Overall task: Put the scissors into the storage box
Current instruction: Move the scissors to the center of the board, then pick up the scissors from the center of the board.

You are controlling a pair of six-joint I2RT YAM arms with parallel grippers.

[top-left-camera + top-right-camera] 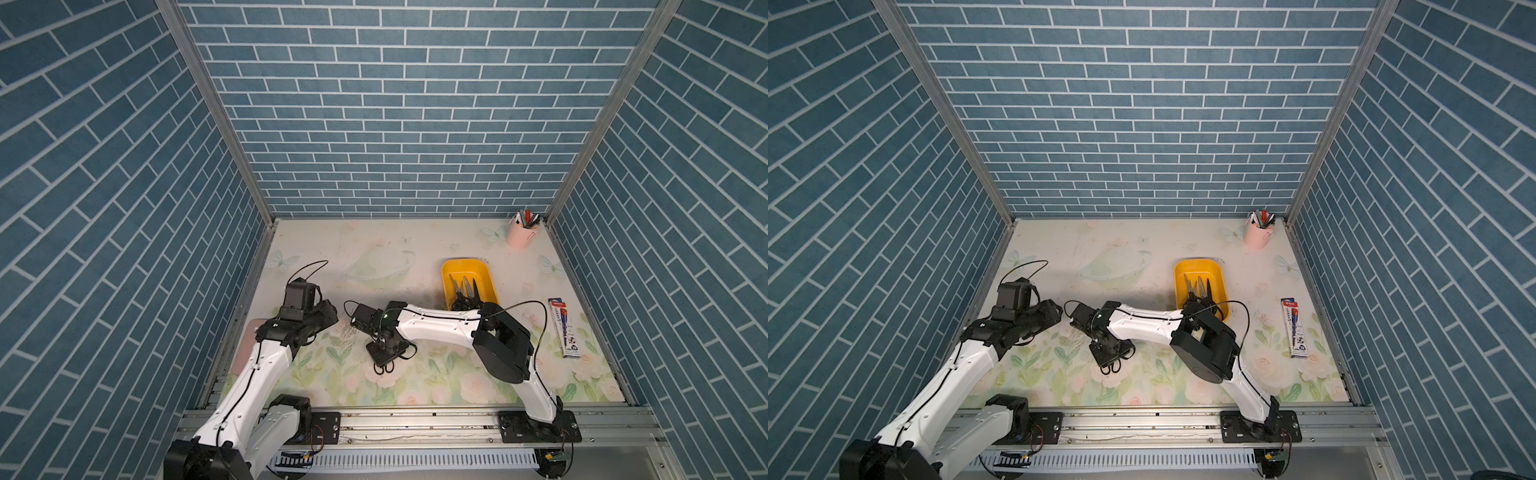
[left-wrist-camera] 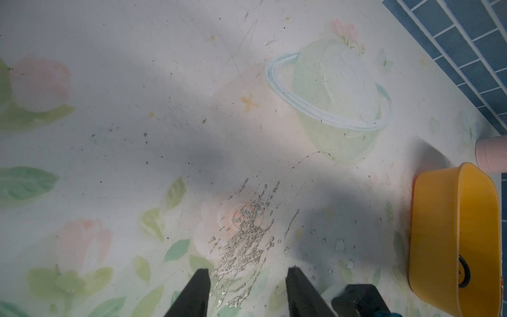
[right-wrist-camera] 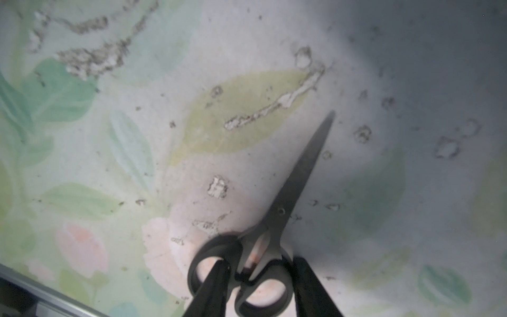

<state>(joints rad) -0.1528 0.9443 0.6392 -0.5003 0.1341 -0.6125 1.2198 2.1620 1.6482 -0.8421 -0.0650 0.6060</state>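
Your right claw [image 3: 259, 263] clamps the handles of the scissors [image 3: 299, 175] lying on the mat [image 3: 109, 137], apart from the box [image 1: 451, 270] holding other pairs [image 1: 467, 289], while your left claw [image 2: 248, 291] hangs half-open and empty.

The left arm [image 1: 249, 374] and right arm [image 1: 436, 326] wear white shells with black joints. Thin black cables [image 1: 311, 262] loop off both wrists.

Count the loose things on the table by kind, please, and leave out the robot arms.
scissors: 4 showing, 3 in the storage box, 1 at the right gripper
storage box: 1
pink pen cup: 1
pen pack: 1
flat pink case: 1
total: 8
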